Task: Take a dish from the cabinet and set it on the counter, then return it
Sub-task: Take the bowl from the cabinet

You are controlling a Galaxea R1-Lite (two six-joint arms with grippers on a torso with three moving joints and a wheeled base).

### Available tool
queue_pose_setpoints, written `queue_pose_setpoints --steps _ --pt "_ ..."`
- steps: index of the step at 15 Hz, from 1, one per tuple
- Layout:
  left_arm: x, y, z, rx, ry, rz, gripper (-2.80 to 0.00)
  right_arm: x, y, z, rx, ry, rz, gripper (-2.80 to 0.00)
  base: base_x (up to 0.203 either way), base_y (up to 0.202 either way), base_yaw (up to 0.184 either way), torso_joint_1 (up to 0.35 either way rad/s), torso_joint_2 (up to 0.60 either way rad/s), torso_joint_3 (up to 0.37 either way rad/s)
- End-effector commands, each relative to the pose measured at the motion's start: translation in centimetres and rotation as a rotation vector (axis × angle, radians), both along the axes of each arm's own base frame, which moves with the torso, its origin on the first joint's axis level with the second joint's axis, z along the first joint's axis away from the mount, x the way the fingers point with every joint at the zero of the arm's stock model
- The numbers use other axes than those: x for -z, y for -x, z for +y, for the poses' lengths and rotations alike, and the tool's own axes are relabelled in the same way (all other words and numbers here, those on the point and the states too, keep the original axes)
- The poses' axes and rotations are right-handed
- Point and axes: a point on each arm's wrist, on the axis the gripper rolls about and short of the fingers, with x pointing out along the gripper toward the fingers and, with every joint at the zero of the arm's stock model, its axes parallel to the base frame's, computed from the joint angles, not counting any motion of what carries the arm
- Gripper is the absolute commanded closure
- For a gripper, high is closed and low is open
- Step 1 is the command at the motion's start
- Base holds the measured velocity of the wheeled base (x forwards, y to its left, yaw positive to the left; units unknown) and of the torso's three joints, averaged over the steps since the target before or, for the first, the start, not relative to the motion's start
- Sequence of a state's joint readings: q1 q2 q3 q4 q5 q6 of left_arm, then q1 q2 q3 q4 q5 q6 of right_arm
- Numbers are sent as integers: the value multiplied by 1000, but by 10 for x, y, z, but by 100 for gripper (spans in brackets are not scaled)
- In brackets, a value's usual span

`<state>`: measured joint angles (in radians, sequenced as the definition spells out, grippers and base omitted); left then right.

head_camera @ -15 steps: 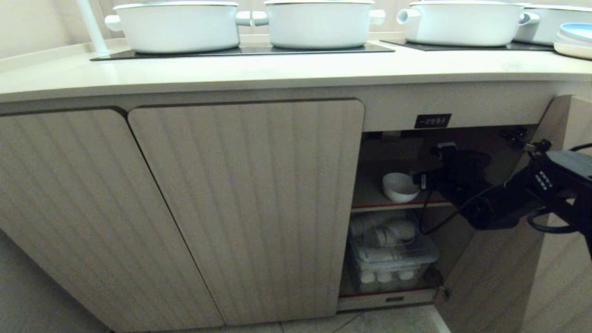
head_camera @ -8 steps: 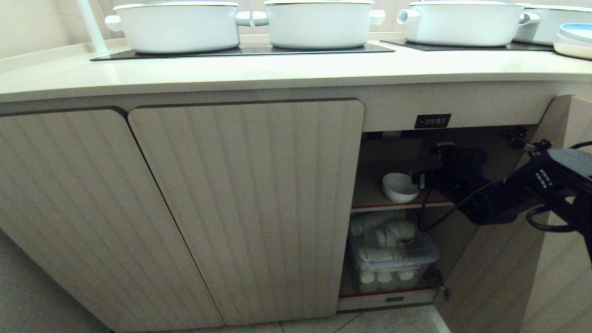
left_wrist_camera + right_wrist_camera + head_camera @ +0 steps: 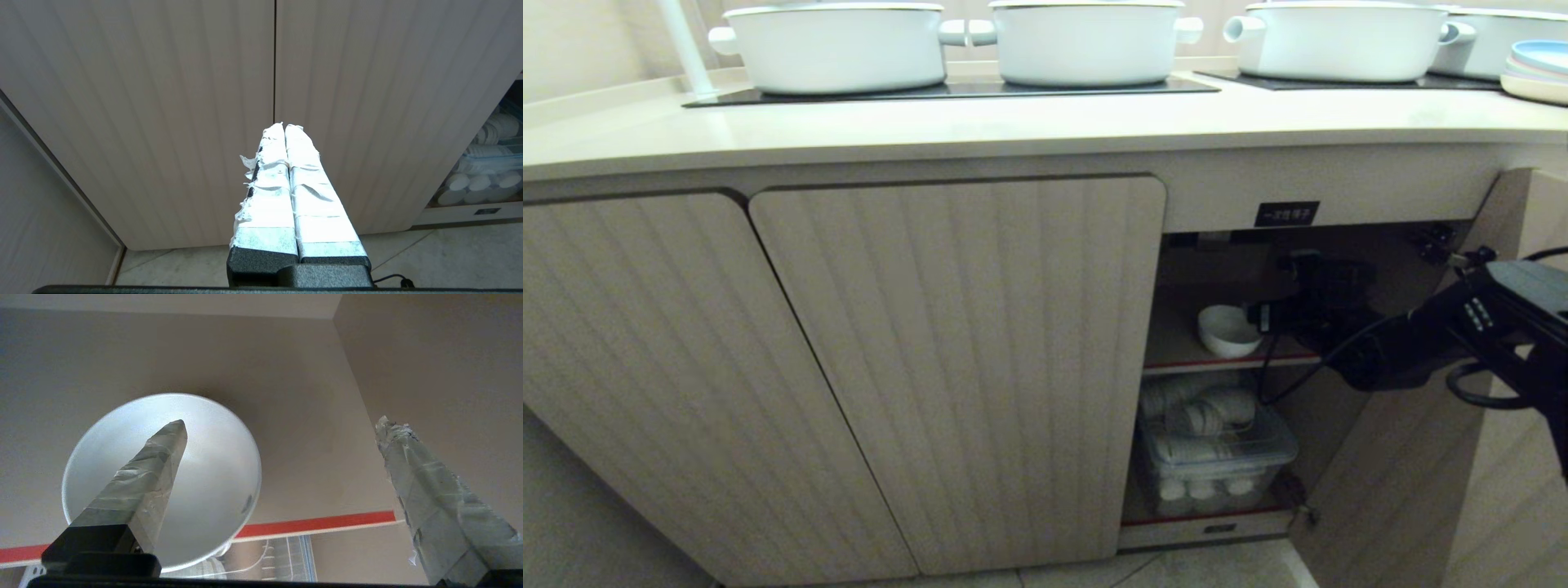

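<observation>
While the right gripper (image 3: 282, 453) reaches into the open compartment of the cabinet (image 3: 956, 343), its taped fingers (image 3: 151, 469) stand spread wide and hold nothing. The dish (image 3: 1228, 329) sits upright on the upper inner shelf (image 3: 1225, 362), near that shelf's red-trimmed front edge and toward its left end. In the head view the gripper lies just to the right of the dish, at about the same height. In the right wrist view one finger crosses in front of the bowl's mouth while the other stands well off to the side over bare shelf, so the bowl is off-centre between the jaws, toward one finger. Whether that finger touches the rim cannot be told. The dish is round and offers no long axis; judgement is that a grip across the rim or wall calls for a small sideways shift toward the bowl before closing.

The right arm is plainly the nearer. The left gripper (image 3: 286, 134) hangs outside, before the closed fluted doors, its taped fingers pressed together and empty.

Below the shelf a clear lidded container (image 3: 1217, 457) of white ware fills the lower compartment. The swung-out door (image 3: 1413, 474) stands close beside the arm's right flank, and the shelf's ceiling is low; both limit the withdrawal path. The counter (image 3: 1013, 122) above carries white pots (image 3: 837, 45) on black cooktop panels, with bare surface along its front edge.
</observation>
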<state>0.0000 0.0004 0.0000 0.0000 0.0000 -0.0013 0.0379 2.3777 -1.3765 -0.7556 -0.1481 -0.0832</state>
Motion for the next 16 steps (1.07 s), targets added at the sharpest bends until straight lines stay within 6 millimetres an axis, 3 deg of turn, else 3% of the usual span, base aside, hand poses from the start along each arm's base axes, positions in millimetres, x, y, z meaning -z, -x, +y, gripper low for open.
queue_pose_setpoints --steps 1,16 --pt "0 0 0 0 0 0 0 -1 -2 1 -1 0 -1 -280 0 0 0 0 0 0" --pt "0 0 0 0 0 0 0 1 -19 0 24 -53 55 -280 0 0 0 0 0 0"
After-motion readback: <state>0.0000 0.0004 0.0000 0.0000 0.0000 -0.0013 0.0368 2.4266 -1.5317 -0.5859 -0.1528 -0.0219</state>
